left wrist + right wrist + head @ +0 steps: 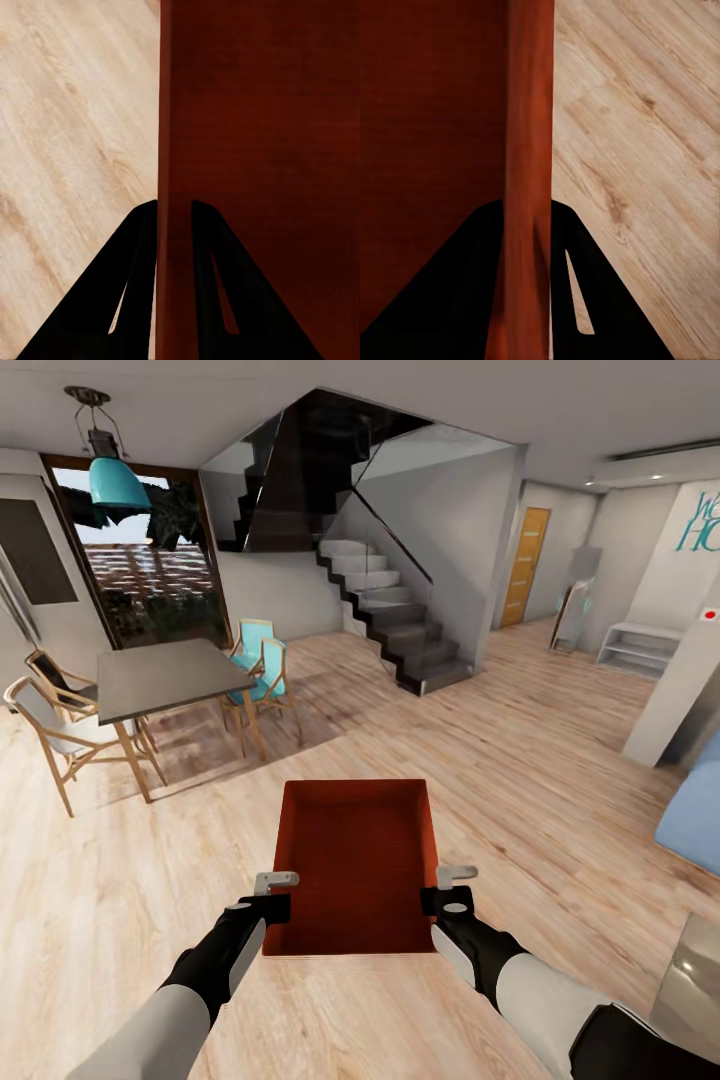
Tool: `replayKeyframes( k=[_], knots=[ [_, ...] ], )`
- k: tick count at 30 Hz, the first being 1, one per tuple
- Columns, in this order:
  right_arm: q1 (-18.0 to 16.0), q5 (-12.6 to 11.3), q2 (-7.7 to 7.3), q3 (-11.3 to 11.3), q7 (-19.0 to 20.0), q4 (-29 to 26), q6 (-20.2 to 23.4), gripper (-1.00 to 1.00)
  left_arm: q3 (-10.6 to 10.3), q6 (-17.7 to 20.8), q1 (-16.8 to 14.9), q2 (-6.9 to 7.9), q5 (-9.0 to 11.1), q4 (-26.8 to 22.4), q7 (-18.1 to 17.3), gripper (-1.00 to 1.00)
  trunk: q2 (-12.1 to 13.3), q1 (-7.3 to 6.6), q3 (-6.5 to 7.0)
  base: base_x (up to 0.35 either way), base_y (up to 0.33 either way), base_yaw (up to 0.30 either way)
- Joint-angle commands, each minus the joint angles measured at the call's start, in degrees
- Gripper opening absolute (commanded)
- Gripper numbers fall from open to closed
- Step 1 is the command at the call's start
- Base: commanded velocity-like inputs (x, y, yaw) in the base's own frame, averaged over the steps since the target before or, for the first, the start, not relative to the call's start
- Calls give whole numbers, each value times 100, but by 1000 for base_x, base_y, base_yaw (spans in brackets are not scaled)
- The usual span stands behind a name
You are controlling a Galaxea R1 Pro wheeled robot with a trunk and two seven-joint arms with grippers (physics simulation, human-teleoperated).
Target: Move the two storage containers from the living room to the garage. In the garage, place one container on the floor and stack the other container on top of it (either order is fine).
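An orange-red storage container (355, 865) hangs level in front of me above the light wood plank floor, held between both arms. My left gripper (272, 905) is shut on its left wall near the near corner; the left wrist view has the thin wall (174, 150) pinched between the black fingers (135, 285). My right gripper (440, 900) is shut on the right wall, and the right wrist view shows that wall (529, 150) clamped between its fingers (562, 277). The container (262, 150) is empty inside.
A grey dining table (165, 678) with wooden and teal chairs (262, 670) stands at the left. A dark staircase (400, 622) rises ahead. A hallway with an orange door (525, 565) opens at the right; a blue sofa edge (695, 820) lies at the right border.
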Motion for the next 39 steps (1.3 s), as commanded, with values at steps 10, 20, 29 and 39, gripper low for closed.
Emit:
replayKeyframes(
  k=[10,20,29,39],
  knots=[
    [-2,-163,1,122,-68,3,40,-100,17,-270,-7,-4,-104,-76,69,-100,-12,7,-13,314,120,-3],
    [-2,-163,8,126,-68,3,43,-100,17,-270,-7,-4,-104,-77,69,-100,-12,7,-13,314,120,-191],
    [-2,-163,10,126,-68,3,41,-100,17,-270,-7,-4,-104,-77,69,-100,-12,7,-13,314,120,-242],
    [-2,-163,10,122,-68,3,35,-100,24,-270,-7,-4,-104,-69,69,-100,-12,7,-13,314,120,-242]
  ],
)
